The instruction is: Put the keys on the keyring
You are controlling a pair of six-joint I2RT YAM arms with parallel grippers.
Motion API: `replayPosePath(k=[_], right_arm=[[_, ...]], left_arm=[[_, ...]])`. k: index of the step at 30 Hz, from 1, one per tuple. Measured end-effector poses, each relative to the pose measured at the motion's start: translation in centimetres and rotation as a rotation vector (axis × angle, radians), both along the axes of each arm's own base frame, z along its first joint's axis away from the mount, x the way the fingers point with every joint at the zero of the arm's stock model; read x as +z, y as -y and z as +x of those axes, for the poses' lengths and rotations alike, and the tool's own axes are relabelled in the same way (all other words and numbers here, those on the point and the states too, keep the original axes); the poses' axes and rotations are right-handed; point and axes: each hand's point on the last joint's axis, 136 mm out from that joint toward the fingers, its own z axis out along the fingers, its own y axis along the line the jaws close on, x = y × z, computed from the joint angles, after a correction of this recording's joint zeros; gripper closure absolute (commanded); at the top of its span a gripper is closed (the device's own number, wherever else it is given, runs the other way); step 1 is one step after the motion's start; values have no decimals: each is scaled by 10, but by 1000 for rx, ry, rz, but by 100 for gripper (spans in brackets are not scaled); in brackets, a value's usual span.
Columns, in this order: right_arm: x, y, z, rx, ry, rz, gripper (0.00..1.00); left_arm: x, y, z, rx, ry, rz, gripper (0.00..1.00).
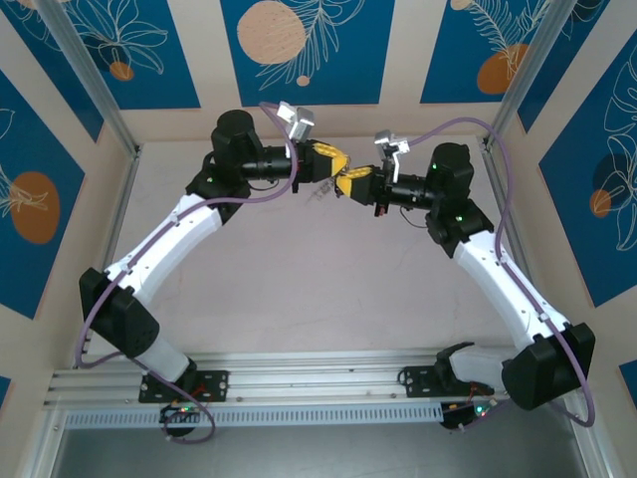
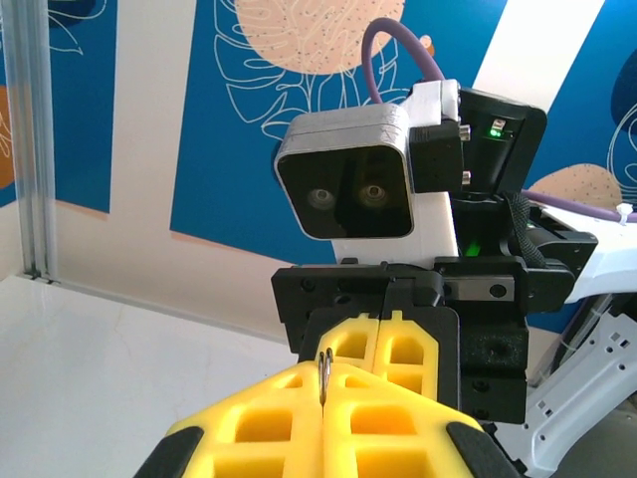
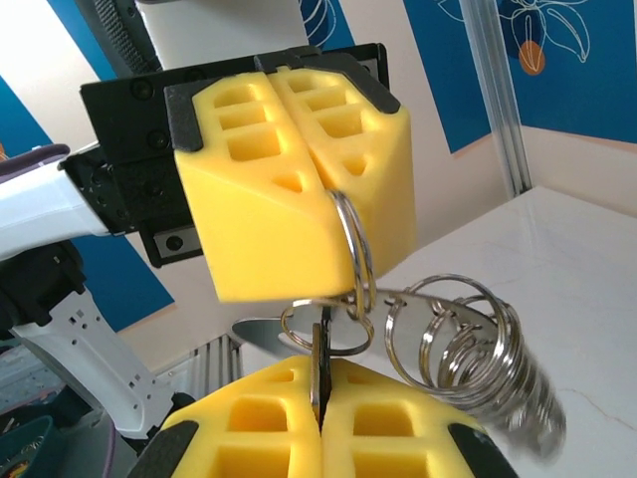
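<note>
Both grippers meet tip to tip in mid-air over the back of the table. My left gripper point(image 1: 340, 162) point(image 2: 323, 386) is shut on a silvery split ring point(image 3: 354, 249) of the keyring; that ring's edge point(image 2: 324, 372) pokes up between the yellow fingers. Below the ring hangs the keyring's flat metal loop point(image 3: 261, 339) with several more rings point(image 3: 463, 344). My right gripper point(image 1: 345, 185) point(image 3: 318, 390) is shut on the key point(image 3: 318, 360), a thin dark and silver piece standing upright. The key's top reaches into a small ring point(image 3: 299, 317) right under the left fingertips point(image 3: 299, 229).
The pale table point(image 1: 299, 279) lies below, walled by blue and cream patterned panels. Aluminium posts point(image 1: 85, 75) stand at the back corners. A metal rail point(image 1: 299, 378) runs along the near edge between the arm bases.
</note>
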Motion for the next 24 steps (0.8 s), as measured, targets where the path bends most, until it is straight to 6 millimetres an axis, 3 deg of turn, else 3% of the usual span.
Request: replayPosePath(k=[9, 15, 20, 24], right_arm=[[-9, -4, 8, -14, -21, -26, 100], [-12, 6, 7, -48, -26, -32, 62], [-21, 31, -2, -105, -62, -28, 56], [-10, 59, -8, -183, -34, -6, 56]], left_arm=[[-6, 1, 7, 27, -38, -27, 100], [-2, 1, 8, 37, -41, -47, 100], [10, 0, 11, 61, -13, -87, 100], [15, -1, 11, 64, -6, -107, 100]])
